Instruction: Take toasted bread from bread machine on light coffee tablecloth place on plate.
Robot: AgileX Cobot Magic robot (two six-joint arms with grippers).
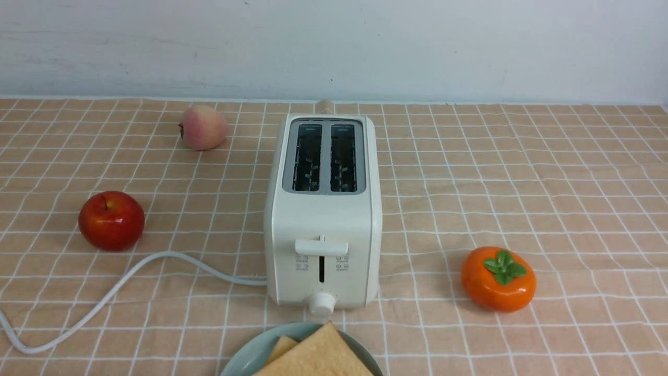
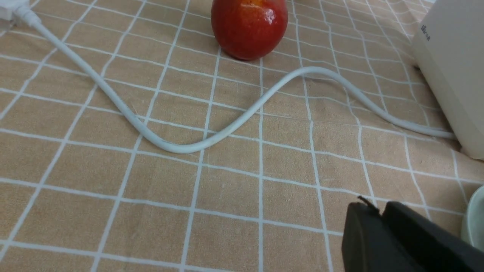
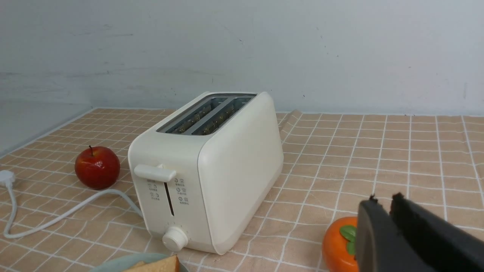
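Since both slots of the toaster (image 1: pixel 322 209) stand empty, the front view suggests the job is done: the toast (image 1: pixel 323 350) lies overlapped on the plate (image 1: pixel 249 351) at its 6 o'clock, with neither arm visible. Only the left wrist view shows the left jaws, nearly together and empty over the tablecloth (image 2: pixel 227 211). The right wrist view shows the right jaws likewise, beside the persimmon (image 3: pixel 336 245).

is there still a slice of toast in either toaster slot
No, both slots of the bread machine show only bare wire guides, and the toasted bread lies on the plate.
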